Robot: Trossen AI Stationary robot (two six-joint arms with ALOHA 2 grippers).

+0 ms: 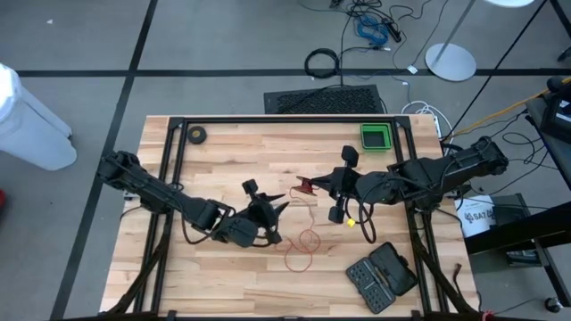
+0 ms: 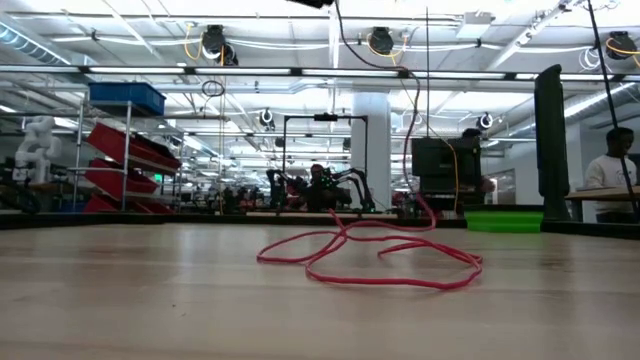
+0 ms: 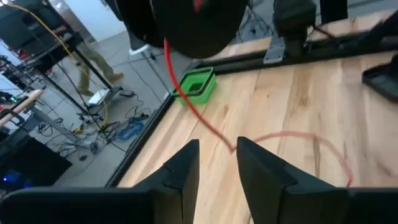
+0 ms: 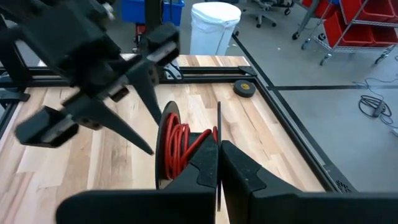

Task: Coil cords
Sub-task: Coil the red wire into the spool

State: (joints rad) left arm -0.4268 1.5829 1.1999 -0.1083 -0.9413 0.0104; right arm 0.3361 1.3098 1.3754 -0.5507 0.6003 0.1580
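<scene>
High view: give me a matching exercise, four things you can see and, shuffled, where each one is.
Things:
1. red cord
2. reel
3. green bin
4. small black roll

Places:
A. top-left table corner in the picture
B. gripped by the right end effector
C. loose loops mid-table
D. top-right table corner in the picture

Pairs: 1-C, 2-B, 3-D, 4-A

Red cord [image 2: 370, 255], green bin [image 1: 376, 135]

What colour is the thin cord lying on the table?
Red; the cord shows best in the low view.
</scene>
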